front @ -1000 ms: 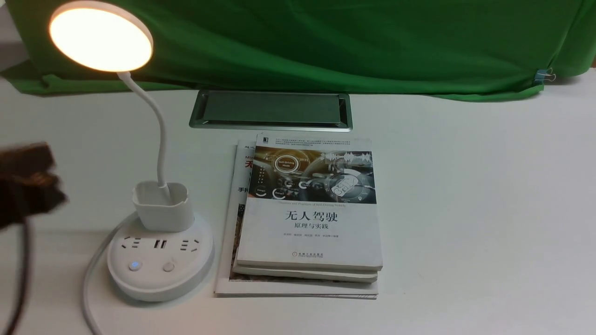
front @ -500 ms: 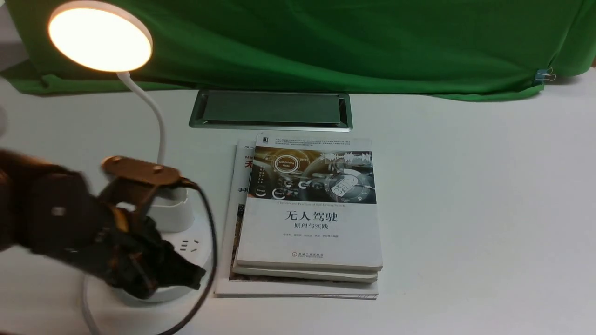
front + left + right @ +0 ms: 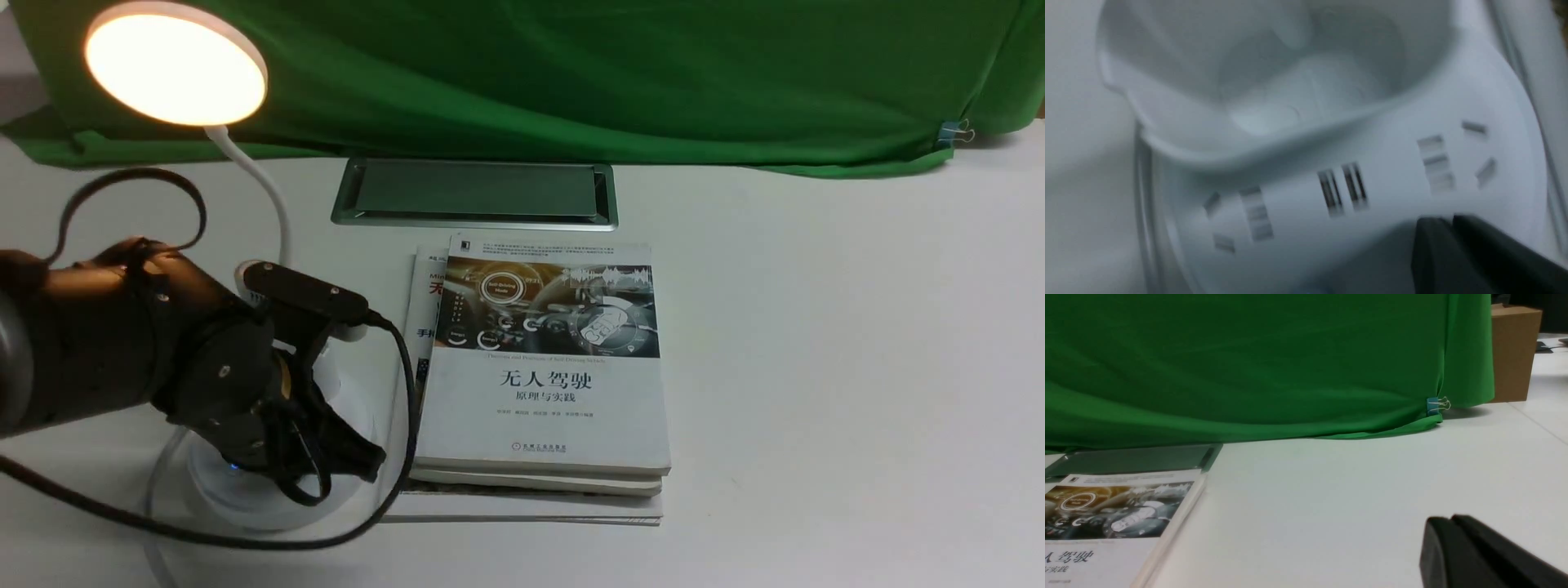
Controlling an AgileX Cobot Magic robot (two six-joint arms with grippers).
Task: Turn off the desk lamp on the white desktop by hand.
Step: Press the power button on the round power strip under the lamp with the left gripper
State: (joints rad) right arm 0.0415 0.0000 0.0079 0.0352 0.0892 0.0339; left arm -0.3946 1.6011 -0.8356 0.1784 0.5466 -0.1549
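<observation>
The desk lamp's round head (image 3: 175, 65) glows at the far left of the white desktop (image 3: 816, 367). Its bendy neck (image 3: 273, 204) runs down to the round base (image 3: 245, 502). My left gripper (image 3: 359, 457), black with cables, hangs over the base and hides the cup holder and both buttons; a small blue glow (image 3: 234, 467) shows beneath it. In the left wrist view the shut gripper (image 3: 1447, 222) sits just above the base's socket face (image 3: 1392, 183), near the cup holder (image 3: 1249, 81). My right gripper (image 3: 1447, 522) is shut and empty over bare desktop.
A stack of books (image 3: 543, 392) lies right beside the lamp base. The silver-framed cable hatch (image 3: 473, 192) is behind them. Green cloth (image 3: 571, 73) covers the back, held by a clip (image 3: 951, 133). A cardboard box (image 3: 1515, 351) stands far right.
My left arm has swung in from the left edge and now covers the lamp base and cup holder. The lamp head stays lit. The books have not moved.
</observation>
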